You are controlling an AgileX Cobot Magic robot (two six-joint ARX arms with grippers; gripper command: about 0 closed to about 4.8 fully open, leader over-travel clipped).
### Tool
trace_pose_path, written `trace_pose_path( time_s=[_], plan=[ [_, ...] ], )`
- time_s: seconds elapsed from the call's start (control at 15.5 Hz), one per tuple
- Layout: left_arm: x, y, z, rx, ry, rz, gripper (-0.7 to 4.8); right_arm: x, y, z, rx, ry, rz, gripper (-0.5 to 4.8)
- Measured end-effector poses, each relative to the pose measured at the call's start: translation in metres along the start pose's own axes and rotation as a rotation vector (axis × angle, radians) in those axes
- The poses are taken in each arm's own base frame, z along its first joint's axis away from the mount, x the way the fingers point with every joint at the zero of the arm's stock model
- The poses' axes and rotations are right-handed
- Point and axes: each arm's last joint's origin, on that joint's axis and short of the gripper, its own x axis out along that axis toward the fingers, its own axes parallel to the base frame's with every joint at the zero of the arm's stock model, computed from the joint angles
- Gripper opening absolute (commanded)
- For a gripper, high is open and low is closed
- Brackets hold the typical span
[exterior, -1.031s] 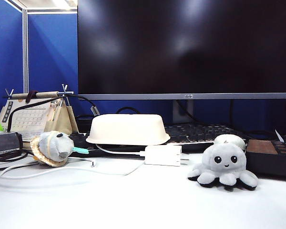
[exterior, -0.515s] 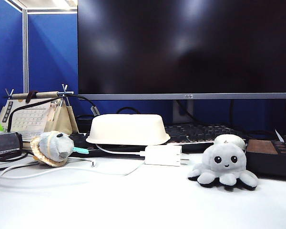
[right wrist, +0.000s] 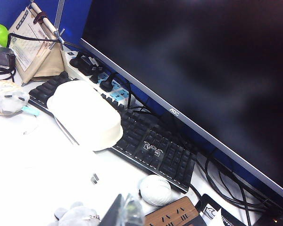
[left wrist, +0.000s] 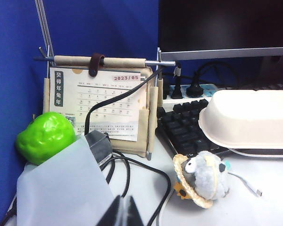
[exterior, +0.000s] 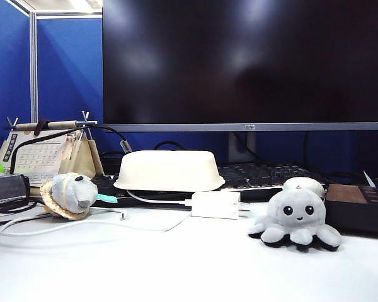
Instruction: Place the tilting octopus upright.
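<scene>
Left hand (left wrist: pixel 122 213) and right hand (right wrist: pixel 124 212) cropped to fingertips at frame edge, octopus (right wrist: pixel 78 216) mostly cut off in right wrist view, calendar (left wrist: pixel 99 104) fine print illegible.

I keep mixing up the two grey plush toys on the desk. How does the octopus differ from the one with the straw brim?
The octopus sits upright facing forward, on the right by the brown box; the brimmed plush lies tipped on its side, on the left near the calendar. The octopus has black-bottomed tentacles; the brimmed plush has a woven tan brim. Both are small, grey, and untouched by either gripper.
</scene>
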Motion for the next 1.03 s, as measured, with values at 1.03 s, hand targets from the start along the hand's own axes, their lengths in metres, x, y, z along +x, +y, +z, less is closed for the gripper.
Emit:
trace_pose_path(
  time_s=[1.03],
  plan=[
    [0.0,0.0,-0.001,-0.001,0.014,-0.001,0.22,0.016,-0.087,-0.028,0.279,-0.195,-0.28,-0.06]
  ],
)
